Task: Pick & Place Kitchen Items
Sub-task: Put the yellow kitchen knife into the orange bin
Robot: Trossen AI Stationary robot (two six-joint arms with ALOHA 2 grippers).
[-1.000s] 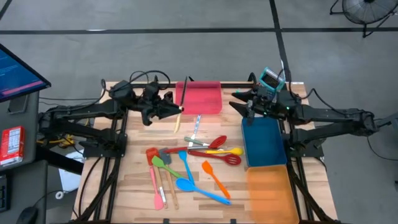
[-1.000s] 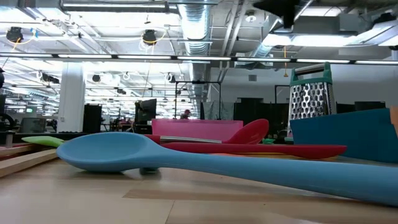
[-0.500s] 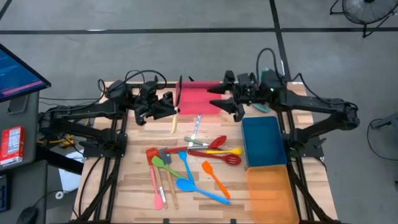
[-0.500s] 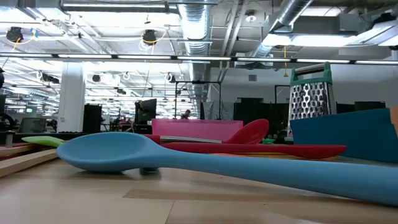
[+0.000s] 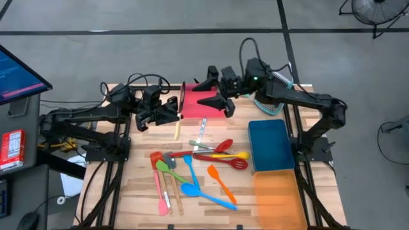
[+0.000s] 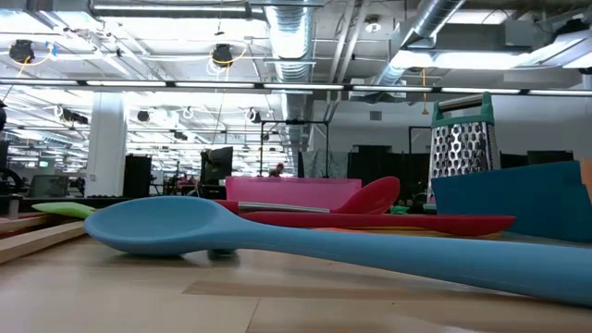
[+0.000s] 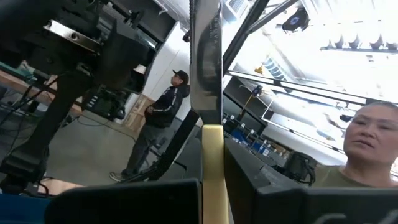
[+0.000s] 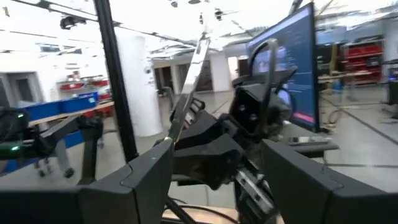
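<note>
Grey floor [image 5: 192,16], exposed ceiling ducts [image 6: 294,37], monitor [image 5: 16,73] beside the wooden table [image 5: 134,191].

three trays [image 5: 271,145], one grater [image 5: 271,102], about thirteen utensils [image 5: 198,191].

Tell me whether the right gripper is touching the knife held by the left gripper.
Apart. In the high view, the open right gripper hangs over the red tray, with tray showing between it and the knife clamped in the left gripper.

Two dark jointed arms, looping black cables, angular black fingers [image 8: 130,180], black frames
</note>
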